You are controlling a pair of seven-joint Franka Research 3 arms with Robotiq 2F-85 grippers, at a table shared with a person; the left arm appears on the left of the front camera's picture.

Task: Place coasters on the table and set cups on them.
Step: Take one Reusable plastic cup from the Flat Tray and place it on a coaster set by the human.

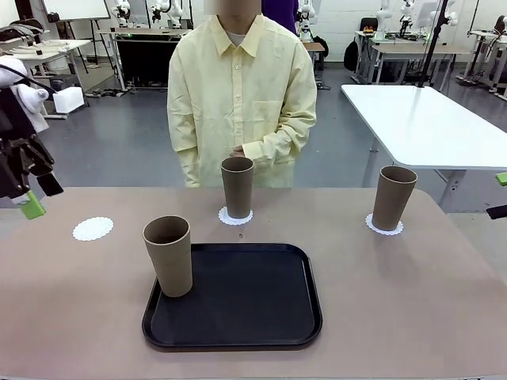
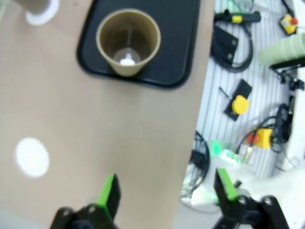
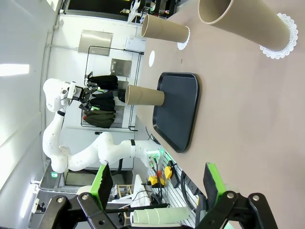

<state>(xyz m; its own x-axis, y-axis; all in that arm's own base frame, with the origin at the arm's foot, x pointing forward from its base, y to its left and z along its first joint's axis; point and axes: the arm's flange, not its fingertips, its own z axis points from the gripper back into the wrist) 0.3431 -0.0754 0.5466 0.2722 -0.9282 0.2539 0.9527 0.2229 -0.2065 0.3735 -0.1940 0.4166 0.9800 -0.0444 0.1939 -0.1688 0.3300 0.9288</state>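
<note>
Three tan cups are in view. One cup stands on a lacy white coaster at the table's far middle. A second cup stands on a coaster at the far right. The third cup stands upright on the black tray's left corner. One bare coaster lies at the left. My left gripper hangs open above the table's left edge. My right gripper is open off the right edge.
The black tray sits front and centre. A person in a pale yellow shirt stands at the far side, one forearm across the waist. A white table stands behind at the right. Cables and tools lie beside the table.
</note>
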